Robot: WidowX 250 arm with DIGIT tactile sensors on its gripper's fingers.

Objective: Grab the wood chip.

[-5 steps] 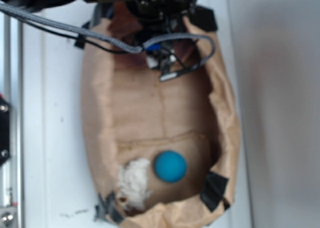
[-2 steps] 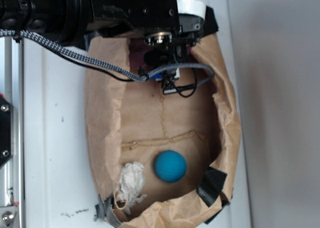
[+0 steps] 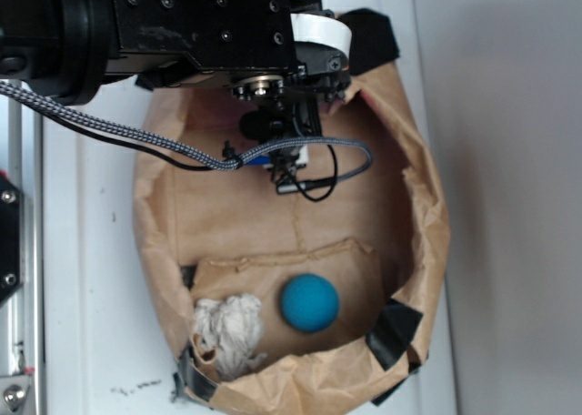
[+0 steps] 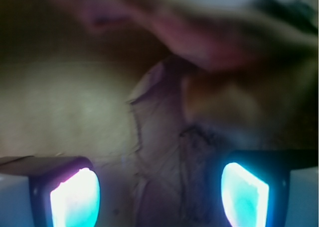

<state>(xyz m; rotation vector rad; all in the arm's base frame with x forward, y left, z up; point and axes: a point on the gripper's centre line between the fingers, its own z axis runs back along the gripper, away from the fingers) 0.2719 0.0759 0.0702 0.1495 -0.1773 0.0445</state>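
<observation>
Your black pincer [image 4: 159, 192] spread wide over blurred elongated brown wood chip [image 4: 159, 137]; closing off-centre risks pinching torn brown paper bag [image 3: 164, 215] instead.

Blue ball [image 3: 309, 303] beside crumpled paper wad [image 3: 226, 329] — inside brown paper bag [image 3: 427, 224].

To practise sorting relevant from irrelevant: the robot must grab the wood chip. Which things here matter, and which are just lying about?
Job: hand, open; wood chip, seemingly the blurred sliver ahead of it.
Lying about: blue ball; paper wad; black tape; paper bag holding them.
</observation>
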